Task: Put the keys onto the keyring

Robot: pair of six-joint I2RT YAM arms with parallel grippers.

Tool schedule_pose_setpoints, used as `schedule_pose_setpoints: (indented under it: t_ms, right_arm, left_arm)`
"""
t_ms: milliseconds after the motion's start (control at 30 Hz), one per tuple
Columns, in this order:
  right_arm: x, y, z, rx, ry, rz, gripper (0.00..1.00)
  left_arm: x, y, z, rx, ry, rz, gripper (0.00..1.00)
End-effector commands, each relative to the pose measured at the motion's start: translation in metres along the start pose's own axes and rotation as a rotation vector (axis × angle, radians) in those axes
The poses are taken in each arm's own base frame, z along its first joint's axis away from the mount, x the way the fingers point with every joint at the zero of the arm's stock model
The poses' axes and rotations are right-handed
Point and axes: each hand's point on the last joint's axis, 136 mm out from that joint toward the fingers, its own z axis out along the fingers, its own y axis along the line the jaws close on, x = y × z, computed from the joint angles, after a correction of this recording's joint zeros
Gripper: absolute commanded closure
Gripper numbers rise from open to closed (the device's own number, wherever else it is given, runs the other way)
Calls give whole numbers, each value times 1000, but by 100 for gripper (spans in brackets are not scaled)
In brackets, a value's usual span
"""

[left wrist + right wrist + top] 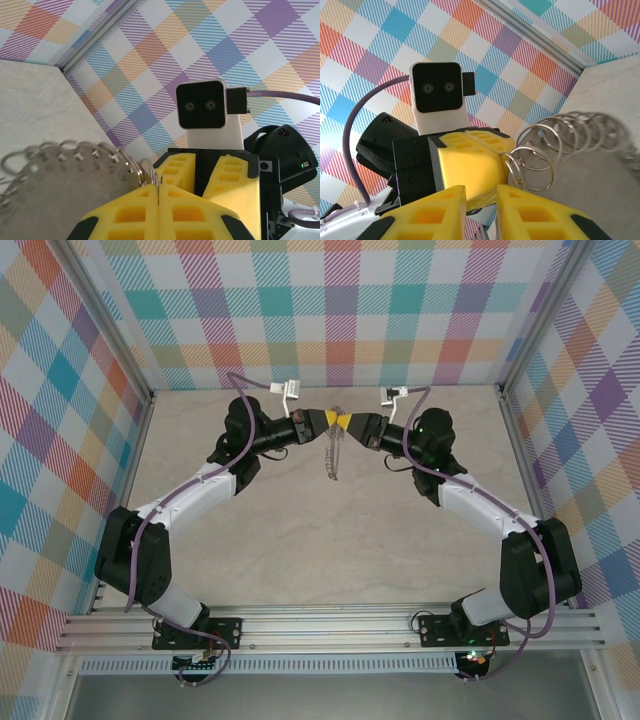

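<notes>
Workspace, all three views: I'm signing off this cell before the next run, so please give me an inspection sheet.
Surface: pale marbled tabletop, no marks seen.
Job's things: keyring hangs from the left gripper, its wire loops fanned out.
Clutter: nothing seen.
Grippers: left gripper shut on one of the keyring's wire loops; right gripper faces it tip to tip, jaws slightly apart, nothing seen held.
Cables: purple cables run along both arms, away from the keyring.
Surroundings: plaid walls on three sides; aluminium frame at the near edge.
</notes>
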Motion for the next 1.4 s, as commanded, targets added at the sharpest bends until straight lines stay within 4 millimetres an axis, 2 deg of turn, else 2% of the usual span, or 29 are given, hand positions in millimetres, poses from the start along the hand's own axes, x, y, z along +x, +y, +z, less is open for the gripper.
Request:
schedule_pose_setpoints:
  t_ms: [0, 233, 400, 667, 933, 1200, 1367]
  right_arm:
    - [5, 3, 5, -31, 19, -10, 75]
    - [4, 0, 4, -14, 8, -13, 79]
    - [-8, 2, -8, 23, -37, -42, 71]
    - [-24, -2, -26, 104, -98, -77, 68]
    - [-23, -14, -14, 85, -75, -35, 63]
    - [-15, -3, 4, 22, -40, -44, 65]
    - [-10, -2, 6, 3, -46, -35, 65]
  left_arm:
    - [-10, -31, -4, 71, -38, 58, 100]
    - [-10, -32, -5, 72, -40, 60, 100]
    - [-11, -35, -7, 75, -41, 63, 100]
    - [-10, -40, -9, 84, -39, 70, 100]
    - [-12, -43, -10, 90, -41, 74, 100]
    - [-13, -42, -9, 87, -43, 74, 100]
    - [-13, -41, -8, 86, -41, 71, 100]
